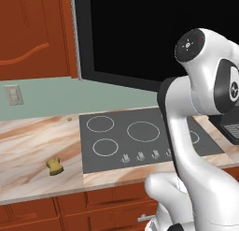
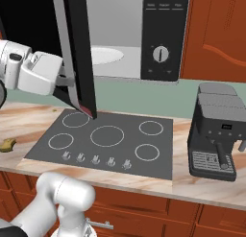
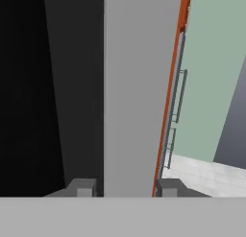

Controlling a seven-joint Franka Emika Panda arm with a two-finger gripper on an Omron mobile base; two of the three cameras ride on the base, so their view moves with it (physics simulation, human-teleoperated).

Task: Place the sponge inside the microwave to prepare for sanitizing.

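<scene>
The sponge (image 1: pixel 54 166), a small mustard-yellow lump, lies on the marble counter left of the cooktop; it also appears at the left edge of the right base view (image 2: pixel 6 145). The microwave (image 2: pixel 163 34) hangs above the cooktop with its door (image 2: pixel 77 53) swung wide open, showing a grey interior and a white round plate (image 2: pixel 106 55). My gripper (image 3: pixel 126 188) is shut on the door's free edge, one fingertip on each side of the grey door slab. In the right base view the gripper (image 2: pixel 71 81) meets the door from the left, well above the sponge.
A black cooktop (image 2: pixel 105 140) with a row of knobs lies below the open door. A dark coffee machine (image 2: pixel 216 135) stands on the counter at the right. A wall outlet (image 1: pixel 14 95) and red-brown cabinets (image 1: pixel 28 33) are at the left.
</scene>
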